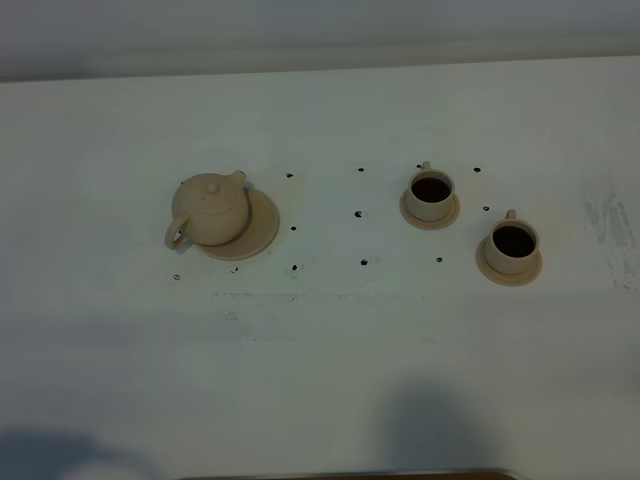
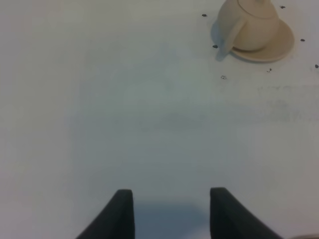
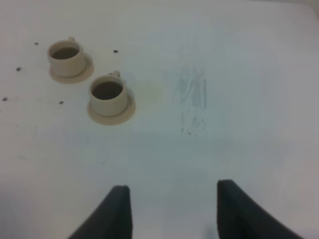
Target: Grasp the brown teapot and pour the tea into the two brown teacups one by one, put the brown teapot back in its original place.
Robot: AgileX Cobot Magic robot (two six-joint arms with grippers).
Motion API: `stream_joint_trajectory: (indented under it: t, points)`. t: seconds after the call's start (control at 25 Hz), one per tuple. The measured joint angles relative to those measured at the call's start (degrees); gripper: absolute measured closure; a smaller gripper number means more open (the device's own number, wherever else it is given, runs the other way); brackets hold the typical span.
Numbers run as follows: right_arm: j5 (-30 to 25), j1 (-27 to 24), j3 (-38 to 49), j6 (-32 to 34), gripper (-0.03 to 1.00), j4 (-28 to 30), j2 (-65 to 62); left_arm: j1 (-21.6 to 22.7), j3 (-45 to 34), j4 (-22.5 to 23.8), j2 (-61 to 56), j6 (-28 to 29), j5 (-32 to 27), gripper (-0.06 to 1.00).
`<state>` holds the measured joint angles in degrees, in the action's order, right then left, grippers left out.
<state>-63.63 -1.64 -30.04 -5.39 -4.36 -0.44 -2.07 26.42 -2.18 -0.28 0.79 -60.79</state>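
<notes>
Dark fingertips first: in the left wrist view the left gripper (image 2: 172, 211) pokes in at the frame edge, its two black fingers (image 2: 122, 211) well apart with only bare white table (image 2: 149, 124) between them, released and holding nothing. Only the tips show; the rest is cut off. Same story on the other side: the right gripper (image 3: 172, 211) shows two spread black fingers (image 3: 119, 211), nothing between them but tabletop. Neither arm appears in the high view at all, just soft shadows along the near edge of the table (image 1: 320, 380).

Over to the teapot (image 1: 210, 212) now. It sits on its wide saucer (image 1: 262, 228), pushed toward one side so the saucer's rim shows mostly on the side away from the loop handle. Lid on, knob up, spout pointing away from the camera. In the left wrist view the teapot (image 2: 247, 25) is clipped by the frame edge, so its spout is lost there, though the saucer (image 2: 279, 47) and handle are plain.

Well apart to the right stand two teacups (image 1: 431, 190), the second (image 1: 513, 243) nearer the camera, each on a small saucer. Both insides look dark. The right wrist view catches both teacups (image 3: 65, 56) (image 3: 107, 94) too.

Small black dots (image 1: 358, 214) pepper the table; what they are is hard to tell. Faint grey scuffs (image 3: 194, 99) smear the surface beside the cups.
</notes>
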Motion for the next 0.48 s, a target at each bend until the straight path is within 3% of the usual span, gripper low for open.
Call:
stream_joint_trajectory:
  t: [0.48]
  points:
    - [0.0, 0.0, 0.0, 0.0, 0.56, -0.2, 0.0, 0.0, 0.0, 0.0, 0.0, 0.0, 0.0, 0.6]
